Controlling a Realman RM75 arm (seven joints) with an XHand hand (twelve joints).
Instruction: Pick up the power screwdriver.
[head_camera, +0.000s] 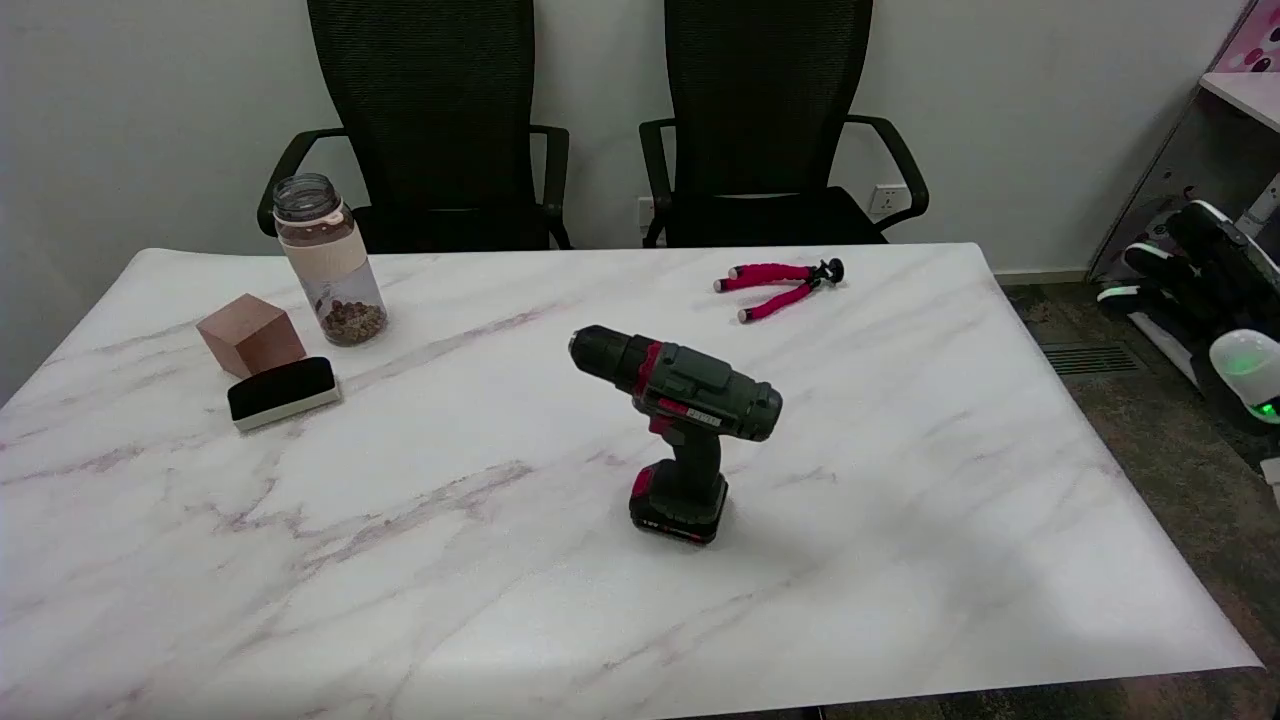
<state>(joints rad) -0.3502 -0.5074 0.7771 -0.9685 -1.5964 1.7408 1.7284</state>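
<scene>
The power screwdriver (684, 425), dark grey with red trim, stands upright on its battery base near the middle of the marble table (500, 560). Its chuck points toward the upper left. No hand touches it. My right hand shows at the right edge of the head view.
A small red-legged tripod (780, 285) lies at the back right. At the back left stand a clear jar (328, 262) with brown contents, a wooden cube (250, 335) and a black eraser block (283, 392). Two black chairs (440, 130) stand behind the table.
</scene>
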